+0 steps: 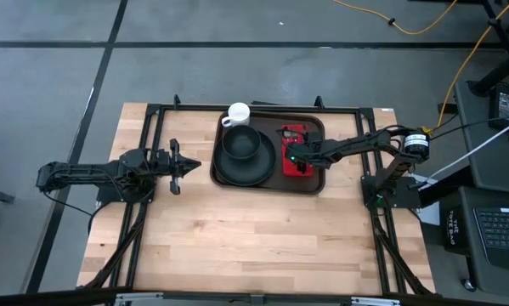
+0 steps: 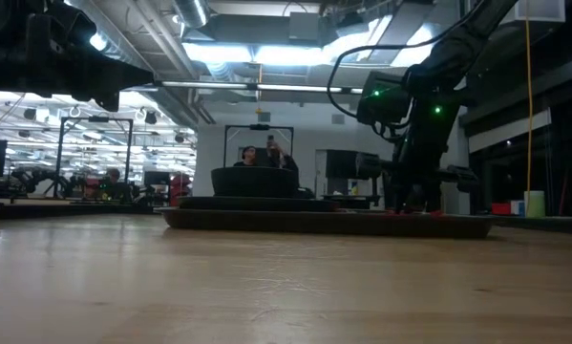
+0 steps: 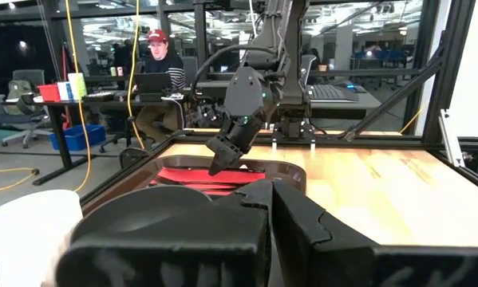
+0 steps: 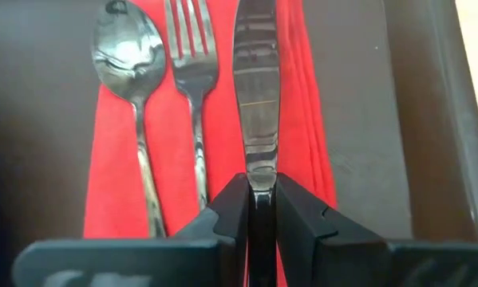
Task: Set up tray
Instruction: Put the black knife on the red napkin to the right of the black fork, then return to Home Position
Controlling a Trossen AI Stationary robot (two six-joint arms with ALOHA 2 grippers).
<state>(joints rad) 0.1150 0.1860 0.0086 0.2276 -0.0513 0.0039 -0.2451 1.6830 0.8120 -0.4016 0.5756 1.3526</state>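
While the tray [image 1: 315, 183] lay at the counter's [image 1: 237, 238] far middle, carrying plate [image 1: 229, 170], bowl [image 1: 241, 143], mug [image 1: 238, 113] and red napkin [image 4: 111, 183], the right gripper [image 4: 257, 195] had its fingers partly open around the knife [image 4: 256, 96] beside fork [image 4: 189, 64] and spoon [image 4: 127, 60]. The left gripper [image 1: 189, 166] waited nearby, fingers closed. The knife looked stiff, light and slippery, best held at the handle

Tray [image 1: 315, 184] is crowded: black plate [image 1: 244, 167] w/ bowl [image 1: 240, 143] fills its left part, white cup [image 1: 238, 113] sits at the far-left corner, red napkin [image 1: 294, 151] w/ spoon [image 4: 131, 88], fork [image 4: 189, 72], knife [image 4: 257, 96] takes the right. Right gripper [image 4: 255, 209] sits low over the napkin, blocking it. Left gripper [image 1: 184, 167] waits just beside the plate's left edge. Near half of table [image 1: 262, 246] is open.
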